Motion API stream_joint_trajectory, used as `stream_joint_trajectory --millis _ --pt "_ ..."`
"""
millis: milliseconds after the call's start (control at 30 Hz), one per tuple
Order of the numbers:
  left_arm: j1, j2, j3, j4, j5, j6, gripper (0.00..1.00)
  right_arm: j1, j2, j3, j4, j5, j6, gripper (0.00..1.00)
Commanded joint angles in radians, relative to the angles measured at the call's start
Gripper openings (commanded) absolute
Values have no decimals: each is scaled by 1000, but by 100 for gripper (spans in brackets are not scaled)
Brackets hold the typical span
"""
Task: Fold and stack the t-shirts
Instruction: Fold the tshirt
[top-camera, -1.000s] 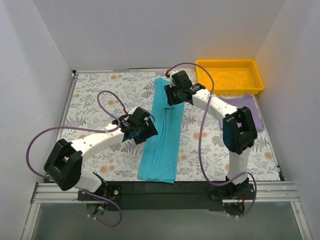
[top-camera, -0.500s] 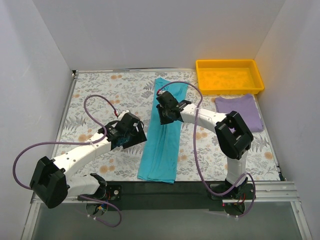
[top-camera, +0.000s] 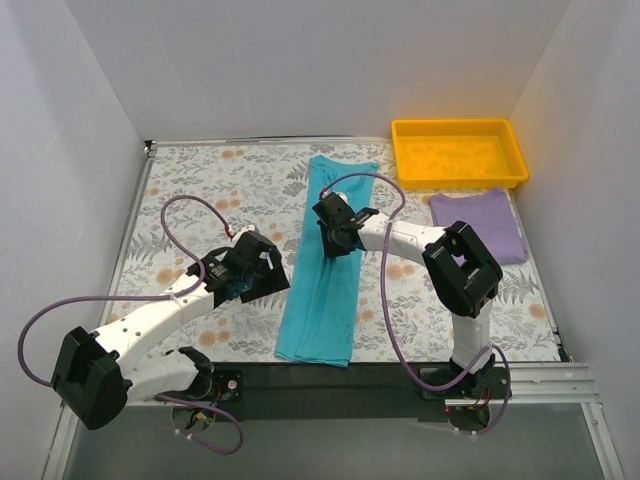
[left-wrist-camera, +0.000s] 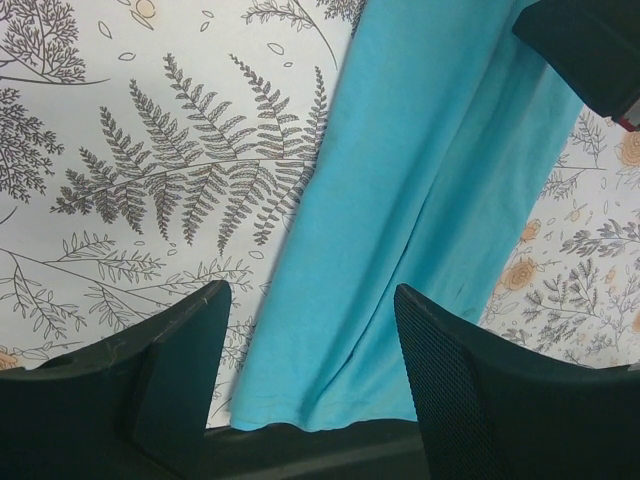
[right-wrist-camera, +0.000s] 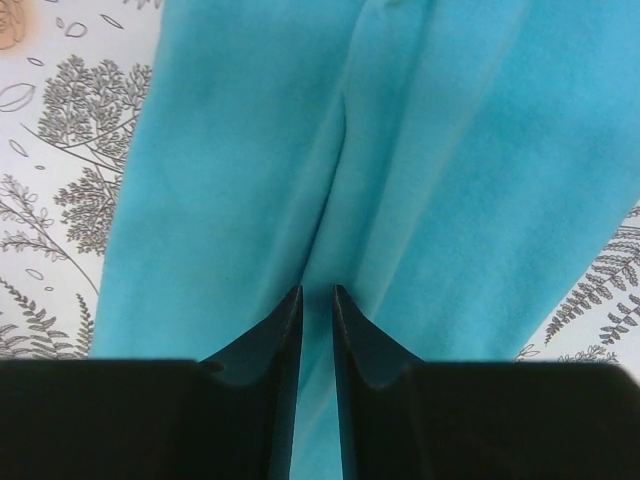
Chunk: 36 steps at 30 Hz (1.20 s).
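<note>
teal cloth t-shirt (top-camera: 325, 290): long folded strip, likely light and limp; pinch near hem corners.
left fingers (left-wrist-camera: 180, 340): wide open, empty.
right fingers (right-wrist-camera: 280, 345): nearly closed, empty.

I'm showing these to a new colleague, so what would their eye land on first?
The teal t-shirt, folded into a long strip down the middle of the flowered table, stands out most. The right gripper hangs over its far half, jaws nearly closed; the left gripper sits off its left edge, jaws open. A bright yellow tray fills the far right corner, a folded purple t-shirt just before it.
</note>
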Motion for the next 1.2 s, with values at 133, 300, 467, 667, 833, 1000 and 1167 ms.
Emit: stream_joint_trajectory --millis 133,300,467,667,833,1000,1167 --pt "2 -48 -20 -21 5 9 62 6 33 -21 7 32 29 19" --pt "2 -57 -28 -28 11 2 62 8 35 -19 10 31 31 17" --pt "2 -66 -37 -32 13 -4 62 11 27 -13 22 19 42 21" --pt "2 -72 -43 -35 13 -13 62 12 35 -3 28 9 51 22" --pt "2 -72 -49 -34 13 -14 62 12 36 -10 27 15 51 12" --pt "2 -71 -52 -28 17 -15 62 12 -23 -16 27 19 33 1" --pt "2 -54 -58 -17 24 -14 62 12 -68 -16 27 0 16 1"
